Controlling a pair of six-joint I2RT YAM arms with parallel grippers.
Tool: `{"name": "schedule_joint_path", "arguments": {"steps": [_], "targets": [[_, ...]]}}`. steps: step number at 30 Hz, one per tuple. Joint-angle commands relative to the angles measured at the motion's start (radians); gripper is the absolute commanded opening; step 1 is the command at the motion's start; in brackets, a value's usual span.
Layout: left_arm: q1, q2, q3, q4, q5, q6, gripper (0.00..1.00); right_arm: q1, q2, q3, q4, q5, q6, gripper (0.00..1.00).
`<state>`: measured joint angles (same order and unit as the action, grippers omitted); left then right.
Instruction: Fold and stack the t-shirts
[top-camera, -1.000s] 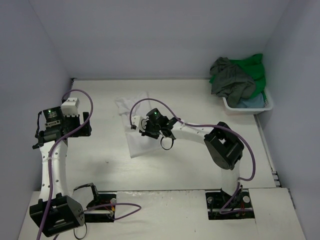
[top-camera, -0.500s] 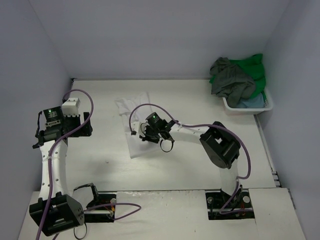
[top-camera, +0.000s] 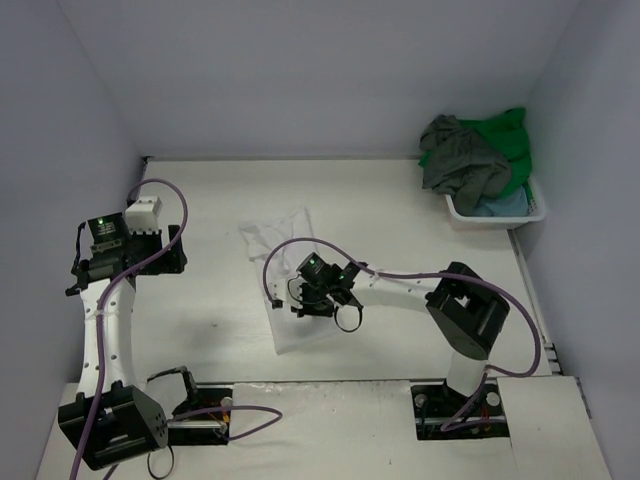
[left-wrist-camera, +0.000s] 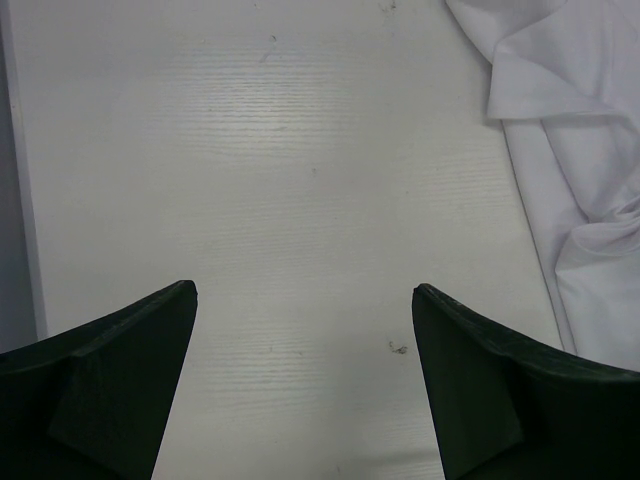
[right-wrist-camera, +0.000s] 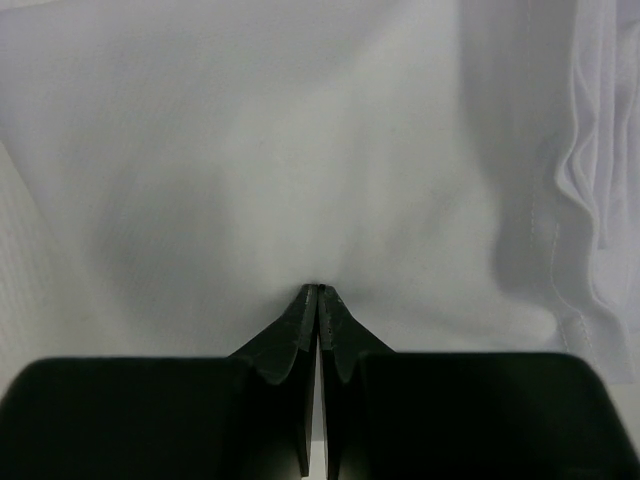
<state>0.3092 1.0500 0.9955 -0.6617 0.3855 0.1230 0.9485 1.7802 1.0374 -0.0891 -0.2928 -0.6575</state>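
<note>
A white t-shirt (top-camera: 278, 232) lies rumpled in the middle of the table (top-camera: 400, 220), its long axis running far to near. The right gripper (top-camera: 303, 300) sits on its near half, jaws pinched shut on a tuck of cloth. The left gripper (top-camera: 141, 212) hovers wide open, well apart to the left. Other shirts (top-camera: 470, 160) fill the basket (top-camera: 490, 221) at far right.

Soft white cloth t-shirt (right-wrist-camera: 250, 150), matt wood-grain table (left-wrist-camera: 300, 150), smooth plastic basket (top-camera: 480, 217)
</note>
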Motion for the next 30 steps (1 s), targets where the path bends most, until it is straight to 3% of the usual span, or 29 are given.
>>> {"name": "schedule_joint_path", "arguments": {"steps": [1,8,10,16,30], "targets": [[0.008,-0.005,0.02,0.007,0.021,0.015,0.83,0.021,-0.083,-0.033,-0.104,0.029,0.022,0.0],[0.01,-0.001,0.02,0.002,0.021,0.018,0.83,0.021,-0.215,0.004,-0.113,0.087,0.036,0.12],[0.011,0.001,0.019,0.004,0.023,0.017,0.83,0.021,-0.237,0.027,-0.124,0.093,0.042,0.25],[0.022,0.01,0.015,0.01,0.026,0.021,0.83,0.029,-0.303,0.072,-0.146,0.064,0.058,0.31],[0.03,0.008,0.015,0.01,0.019,0.02,0.83,0.179,-0.392,-0.191,-0.087,0.116,-0.07,0.52]]}}
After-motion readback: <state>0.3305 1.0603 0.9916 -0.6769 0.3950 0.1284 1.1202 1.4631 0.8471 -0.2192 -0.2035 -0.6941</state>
